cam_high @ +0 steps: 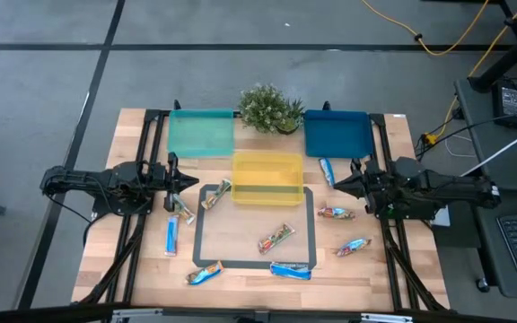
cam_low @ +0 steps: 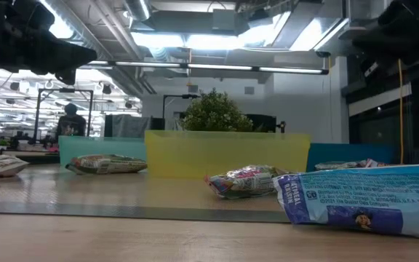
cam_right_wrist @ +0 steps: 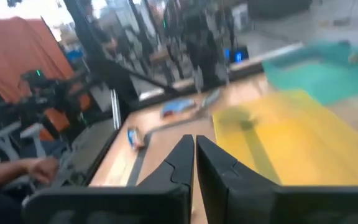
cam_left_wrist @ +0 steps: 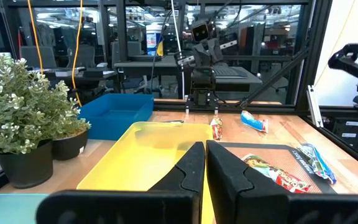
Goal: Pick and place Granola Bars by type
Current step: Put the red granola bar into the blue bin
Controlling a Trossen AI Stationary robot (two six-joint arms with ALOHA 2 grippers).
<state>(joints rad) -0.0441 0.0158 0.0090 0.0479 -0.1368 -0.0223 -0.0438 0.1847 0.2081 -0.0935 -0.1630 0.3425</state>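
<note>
Several foil-wrapped granola bars lie flat on the wooden table. A tan-green bar leans on the black mat's corner, and another lies just below my left gripper. A blue bar and a blue-orange one lie toward the near left. A silvery red-printed bar lies on the mat, and a blue one on its near edge. More lie at the right. A blue bar lies beside my right gripper. Both grippers are shut and hover empty.
A yellow tray sits mid-table between the grippers, with a teal tray and a blue tray at the far edge and a potted plant between them. A black-framed mat covers the table's near middle.
</note>
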